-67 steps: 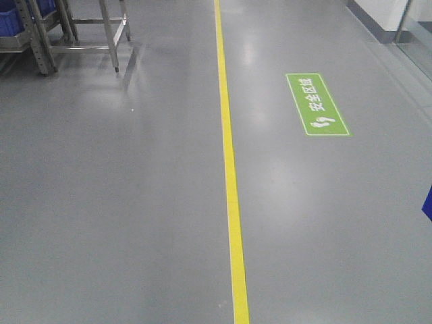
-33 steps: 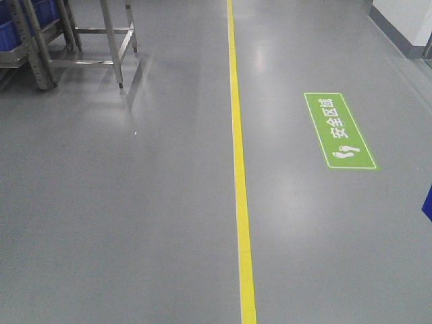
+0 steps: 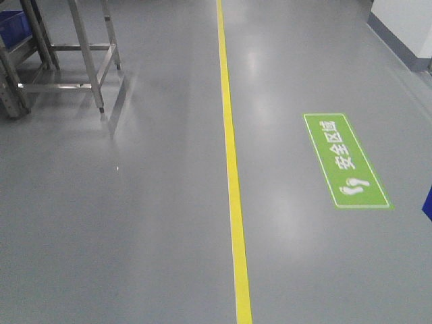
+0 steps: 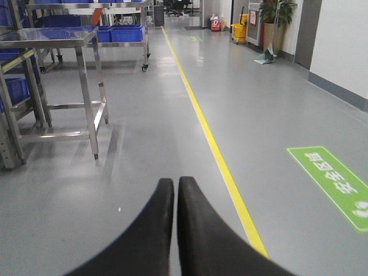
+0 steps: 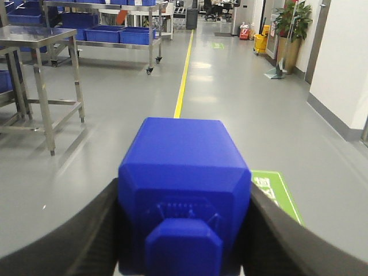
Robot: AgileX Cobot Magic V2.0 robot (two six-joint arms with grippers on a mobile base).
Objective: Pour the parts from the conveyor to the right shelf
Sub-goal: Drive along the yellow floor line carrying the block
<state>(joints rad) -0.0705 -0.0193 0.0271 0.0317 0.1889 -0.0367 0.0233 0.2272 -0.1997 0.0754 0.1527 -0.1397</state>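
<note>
While the left gripper (image 4: 175,192) hangs over the bare grey floor (image 3: 135,236) with its two black fingers pressed together on nothing, the right gripper (image 5: 185,241) is clamped on the bright-blue block (image 5: 184,167), one black finger against each flank and the square stud facing the wrist camera. A yellow line (image 3: 231,175) crosses the floor between a green safety sign (image 3: 345,162) and a steel table (image 3: 81,54). Farther back stand steel racks (image 5: 103,23) carrying blue tubs (image 5: 123,34), apparently on castors, though too distant to be sure.
</note>
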